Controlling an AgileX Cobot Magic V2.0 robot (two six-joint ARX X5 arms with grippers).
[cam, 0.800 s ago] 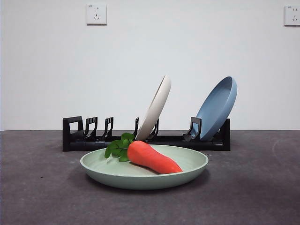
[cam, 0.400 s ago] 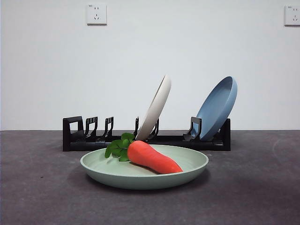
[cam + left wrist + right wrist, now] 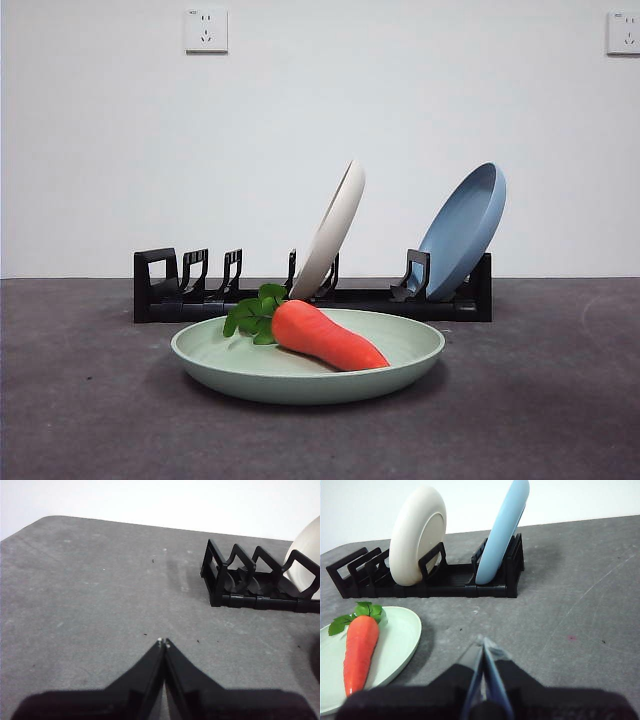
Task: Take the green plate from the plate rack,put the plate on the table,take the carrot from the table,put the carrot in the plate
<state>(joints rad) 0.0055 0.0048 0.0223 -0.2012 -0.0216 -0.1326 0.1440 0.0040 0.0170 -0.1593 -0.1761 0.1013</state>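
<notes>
Carrot [image 3: 322,336] lies in the plate [image 3: 400,345] (leaves toward nine o'clock); left gripper [image 3: 163,642] and right gripper [image 3: 483,641] both have jaws pressed together, empty.

You see only the jaws of each arm, at the bottom edge of its wrist view.

Left gripper [image 3: 163,642]: two matte black tapered jaws, wedge-shaped, broad at the base, each with a small pale speck at its tip.

Right gripper [image 3: 484,642]: two black jaws, inner faces glossy with a bluish-grey sheen, tips pale.
</notes>
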